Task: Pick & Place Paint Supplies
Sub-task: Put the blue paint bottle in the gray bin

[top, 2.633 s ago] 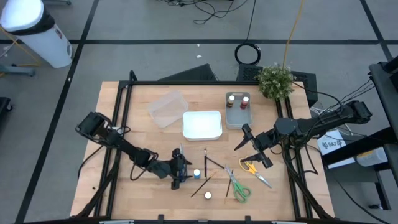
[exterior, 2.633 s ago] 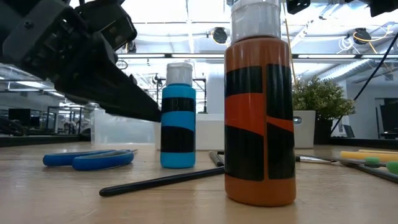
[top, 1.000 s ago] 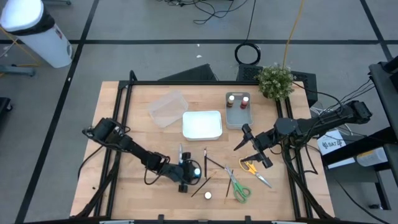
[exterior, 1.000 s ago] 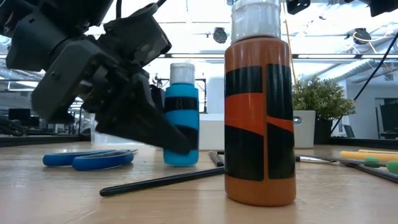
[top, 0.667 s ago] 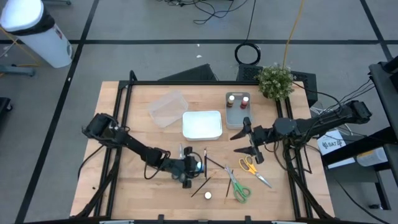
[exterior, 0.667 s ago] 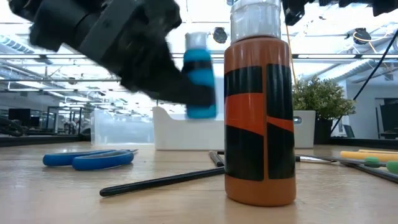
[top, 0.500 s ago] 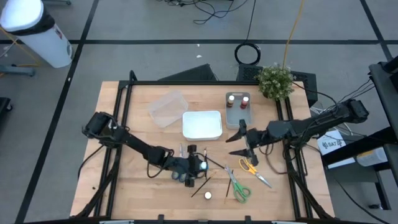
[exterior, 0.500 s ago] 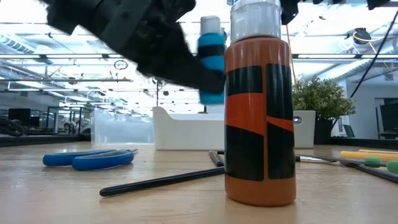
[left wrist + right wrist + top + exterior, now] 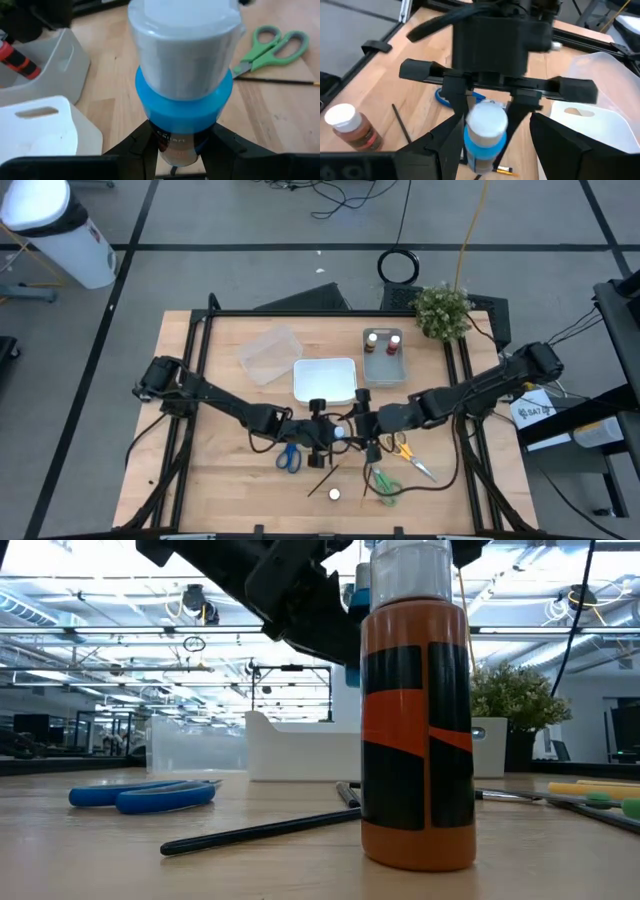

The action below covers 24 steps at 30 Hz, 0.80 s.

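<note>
My left gripper [image 9: 326, 432] hangs over the table's middle, shut on a blue paint bottle [image 9: 182, 107] with a white cap [image 9: 486, 120]. My right gripper [image 9: 495, 147] is open and faces it from the table's right. Its fingers stand on either side of the bottle; I cannot tell if they touch it. An orange-brown bottle [image 9: 418, 720] stands near the table's near edge. Blue scissors [image 9: 289, 458], green scissors [image 9: 383, 483], orange-yellow scissors [image 9: 405, 450] and thin dark brushes [image 9: 260, 830] lie flat on the wood. My left gripper pinches the blue bottle's lower body [image 9: 180, 150] between its two fingers [image 9: 142, 147], coming roughly level from the table's left. The bottle is lifted clear of the table, about upright, its white cap on top.
A white tray [image 9: 325, 380], a clear tray [image 9: 268, 353] and a grey bin [image 9: 383, 370] with two bottles sit toward the far edge. A potted plant [image 9: 443, 310] stands at the far right corner. Bare wood shows on the table's left side.
My left gripper has shut on the blue bottle, lifted it off the table and carried it up and toward the right, uncovering the blue scissors. My right gripper has swung from the right side toward the table's middle, up to the lifted bottle.
</note>
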Motion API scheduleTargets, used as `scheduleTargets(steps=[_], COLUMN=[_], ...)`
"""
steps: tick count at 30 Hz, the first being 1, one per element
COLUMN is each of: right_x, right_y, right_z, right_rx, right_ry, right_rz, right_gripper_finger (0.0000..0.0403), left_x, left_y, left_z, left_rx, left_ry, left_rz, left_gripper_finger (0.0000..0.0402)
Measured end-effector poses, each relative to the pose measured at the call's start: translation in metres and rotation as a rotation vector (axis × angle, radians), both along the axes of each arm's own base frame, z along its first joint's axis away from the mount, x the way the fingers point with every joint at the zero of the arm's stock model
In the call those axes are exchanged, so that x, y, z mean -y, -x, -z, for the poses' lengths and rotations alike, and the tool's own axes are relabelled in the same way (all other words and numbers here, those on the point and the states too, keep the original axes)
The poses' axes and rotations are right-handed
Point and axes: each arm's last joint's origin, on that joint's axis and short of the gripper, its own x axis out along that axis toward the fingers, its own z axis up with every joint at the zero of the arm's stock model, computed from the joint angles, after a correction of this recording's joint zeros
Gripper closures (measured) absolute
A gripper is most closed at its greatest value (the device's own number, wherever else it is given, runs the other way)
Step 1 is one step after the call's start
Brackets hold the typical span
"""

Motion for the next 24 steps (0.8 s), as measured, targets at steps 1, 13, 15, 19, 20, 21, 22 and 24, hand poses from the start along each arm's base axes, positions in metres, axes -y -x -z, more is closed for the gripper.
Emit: scheduleTargets(steps=[1, 13, 15, 19, 20, 21, 22, 24], right_x=[0.0, 0.002, 0.002, 0.006, 0.008, 0.009, 0.01, 0.012], right_y=[-0.003, -0.008, -0.007, -0.008, -0.008, -0.009, -0.009, -0.01], right_z=[0.002, 0.003, 0.003, 0.004, 0.004, 0.004, 0.004, 0.004], right_rx=[-0.006, -0.021, -0.023, -0.042, -0.043, -0.045, -0.047, -0.051], right_ry=[0.008, 0.0, -0.009, -0.014, -0.017, -0.021, -0.031, -0.041], right_rz=[0.002, 0.016, 0.019, 0.028, 0.027, 0.022, 0.01, -0.016], right_gripper_finger=[0.019, 0.0214, 0.0235, 0.0287, 0.0298, 0.0301, 0.0301, 0.0301], left_x=[0.0, 0.0, -0.001, -0.002, -0.003, -0.004, -0.005, -0.006], left_y=[0.0, 0.0, -0.001, -0.001, -0.001, -0.001, -0.002, -0.002], left_z=[0.0, 0.0, -0.001, 0.0, 0.0, 0.0, 0.0, 0.0], left_rx=[0.002, 0.002, 0.01, 0.012, 0.013, 0.014, 0.014, 0.014], left_ry=[0.0, 0.005, 0.002, -0.003, -0.001, 0.002, 0.005, 0.01], left_rz=[0.0, -0.008, -0.017, -0.032, -0.037, -0.041, -0.043, -0.047], left_gripper_finger=[0.0276, 0.0275, 0.0275, 0.0275, 0.0275, 0.0275, 0.0274, 0.0272])
